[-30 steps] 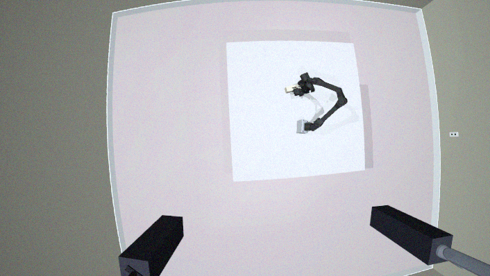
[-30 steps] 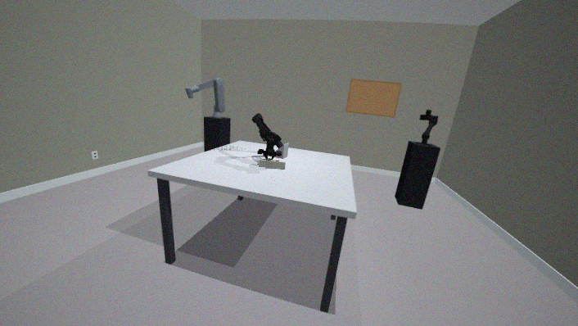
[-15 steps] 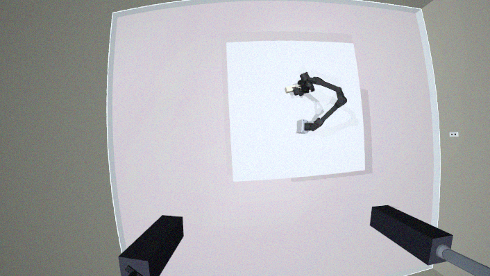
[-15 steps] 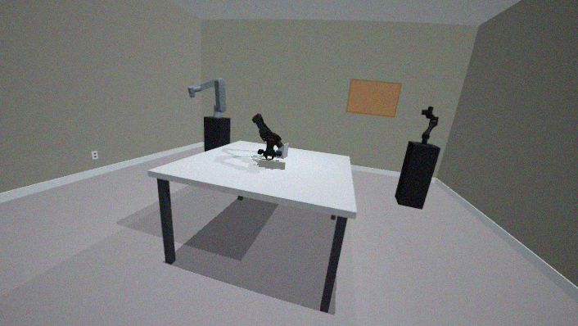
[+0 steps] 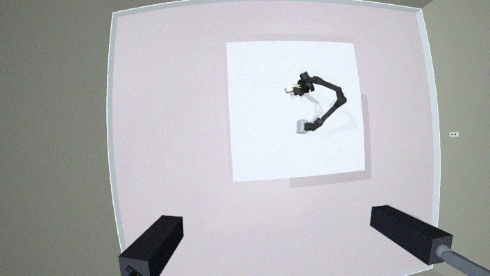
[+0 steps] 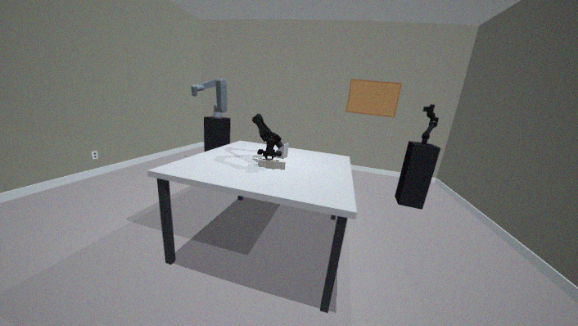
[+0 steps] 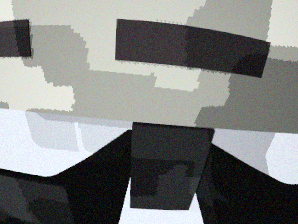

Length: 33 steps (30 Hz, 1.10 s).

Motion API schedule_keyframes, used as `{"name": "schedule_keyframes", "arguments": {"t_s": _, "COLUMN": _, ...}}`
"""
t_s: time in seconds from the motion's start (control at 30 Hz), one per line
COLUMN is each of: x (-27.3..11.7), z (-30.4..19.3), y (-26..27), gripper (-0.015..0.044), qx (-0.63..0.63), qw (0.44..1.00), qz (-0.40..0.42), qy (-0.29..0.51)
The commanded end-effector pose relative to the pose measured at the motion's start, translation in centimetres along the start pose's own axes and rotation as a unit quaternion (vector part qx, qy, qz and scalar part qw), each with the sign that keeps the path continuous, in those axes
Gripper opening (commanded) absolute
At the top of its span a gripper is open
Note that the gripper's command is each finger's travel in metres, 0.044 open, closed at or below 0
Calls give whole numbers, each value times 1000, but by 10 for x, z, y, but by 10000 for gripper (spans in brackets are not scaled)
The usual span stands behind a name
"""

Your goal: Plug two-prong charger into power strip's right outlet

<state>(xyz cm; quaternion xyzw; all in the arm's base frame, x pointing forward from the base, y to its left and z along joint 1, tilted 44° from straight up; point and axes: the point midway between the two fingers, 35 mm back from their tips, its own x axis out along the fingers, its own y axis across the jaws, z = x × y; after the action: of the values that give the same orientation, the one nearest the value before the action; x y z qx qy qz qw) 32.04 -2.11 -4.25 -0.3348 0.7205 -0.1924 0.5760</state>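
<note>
The power strip [image 5: 289, 89] [image 6: 273, 165] [image 7: 135, 92] is a cream block on the table. Two dark bands show on it in the wrist view. My gripper [image 7: 161, 139] is shut on the charger [image 7: 162, 145], a black block, close beside the strip. The charger's front edge meets the strip's lower edge in the wrist view, with no gap visible there. Its prongs are out of sight, and how deep they sit cannot be seen. Which outlet it faces cannot be told. The charger is too small to make out in the top and exterior views.
The white table [image 5: 264, 149] [image 6: 311, 184] carries the arm's pale base [image 5: 301, 126] and the black arm [image 5: 338, 95] [image 6: 266, 133], which bends around to the strip. Other arms stand on black pedestals [image 6: 417, 176] [image 6: 217, 133] away from the table.
</note>
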Motion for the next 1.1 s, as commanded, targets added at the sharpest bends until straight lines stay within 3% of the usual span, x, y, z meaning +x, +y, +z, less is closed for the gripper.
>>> {"name": "schedule_keyframes", "arguments": {"t_s": 0.0, "x": 0, "z": 8, "y": -1, "gripper": 0, "qx": 7, "qw": 1000, "qz": 0, "qy": -8}}
{"name": "schedule_keyframes", "arguments": {"t_s": 1.07, "x": -1, "z": 13, "y": -1, "gripper": 0, "qx": 7, "qw": 1000, "qz": 0, "qy": -8}}
